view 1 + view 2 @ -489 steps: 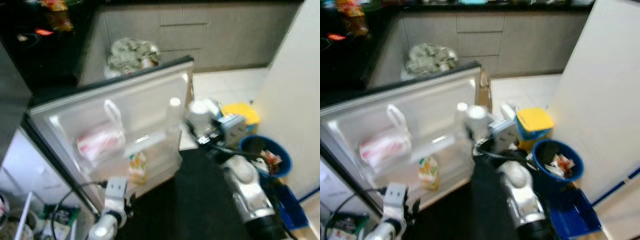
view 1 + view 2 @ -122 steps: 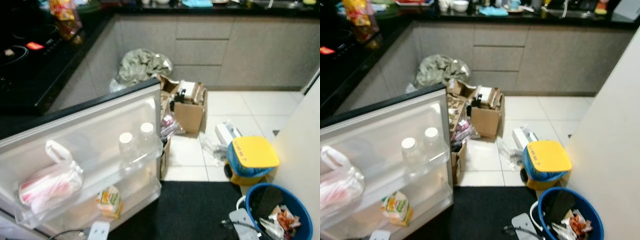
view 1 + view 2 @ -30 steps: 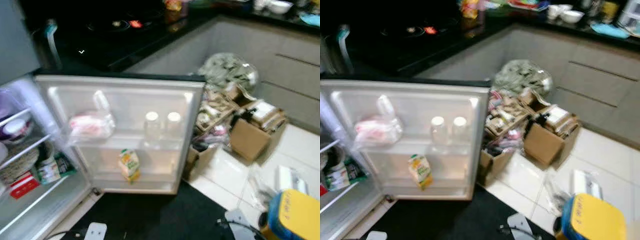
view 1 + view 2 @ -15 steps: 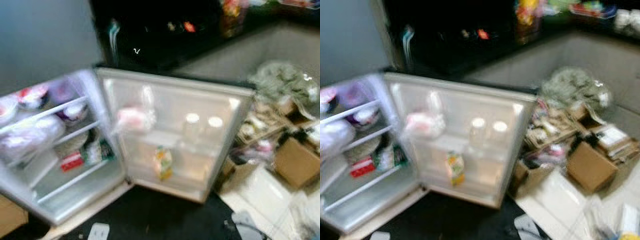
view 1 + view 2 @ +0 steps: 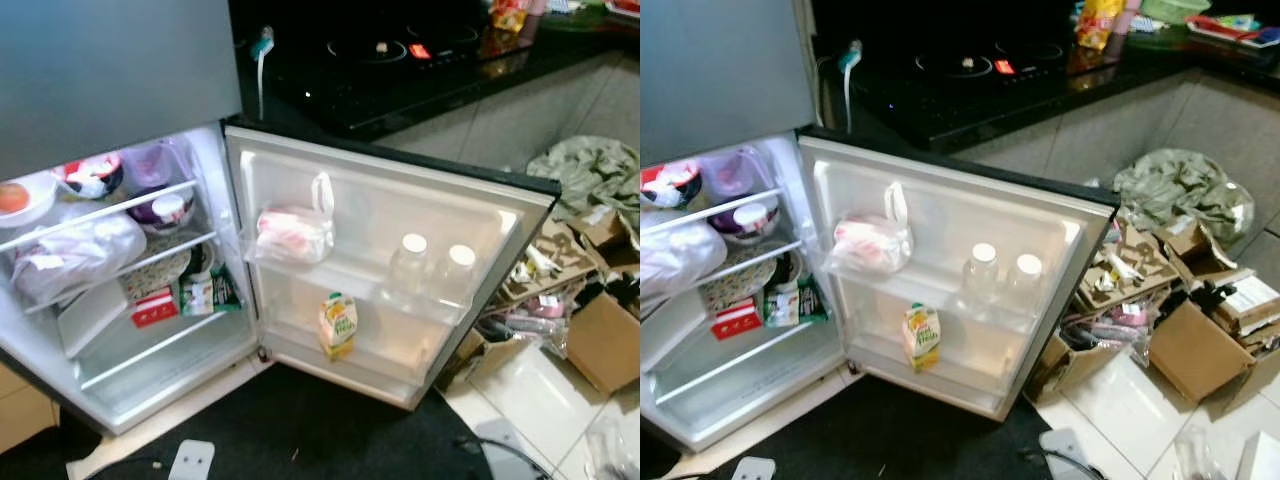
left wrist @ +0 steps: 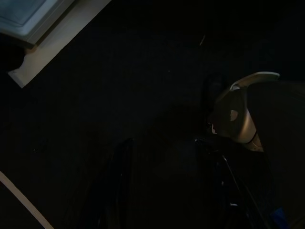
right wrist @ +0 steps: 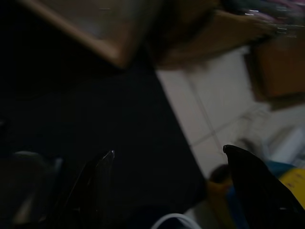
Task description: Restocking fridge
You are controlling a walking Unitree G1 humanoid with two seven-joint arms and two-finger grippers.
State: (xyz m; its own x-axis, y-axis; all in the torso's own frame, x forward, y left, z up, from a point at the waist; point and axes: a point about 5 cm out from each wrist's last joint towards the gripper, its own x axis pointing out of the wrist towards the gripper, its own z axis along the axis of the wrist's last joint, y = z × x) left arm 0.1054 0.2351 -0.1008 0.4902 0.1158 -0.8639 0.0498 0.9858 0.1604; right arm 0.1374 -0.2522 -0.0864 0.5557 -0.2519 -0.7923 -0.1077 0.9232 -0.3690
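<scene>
Kitchen floor of pale tiles [image 5: 1120, 425] with a black mat [image 5: 320, 430] laid before a small open fridge [image 5: 120, 300]. Fridge compartment: wire shelves holding a white plastic bag [image 5: 75, 255], a bowl [image 5: 92, 175] on the top shelf, a purple container [image 5: 150, 170], a lidded tub [image 5: 168, 210], a red packet [image 5: 155, 308] and a green-labelled pack [image 5: 205, 293] on the lower shelf. Fridge door [image 5: 390, 260], swung wide open toward the camera. Upper door rack: one knotted plastic bag with pink contents [image 5: 293, 232] at the hinge side, two clear bottles with white caps [image 5: 430, 270] side by side toward the outer edge. Lower door rack: one small juice carton [image 5: 338, 325], upright. Black countertop with a hob [image 5: 970, 75] behind the door; a snack bag [image 5: 1100, 22] at its far end. Right of the door: open cardboard boxes [image 5: 1200, 330] crammed with goods, and a grey-green filled bag [image 5: 1180, 190] against the cabinets. Left gripper [image 6: 162, 157]: seen in its very dark wrist view hanging over the black mat, fingers spread apart, nothing between them. Right gripper [image 7: 167, 176]: in its wrist view above the mat's edge and tiles, fingers wide apart, empty.
</scene>
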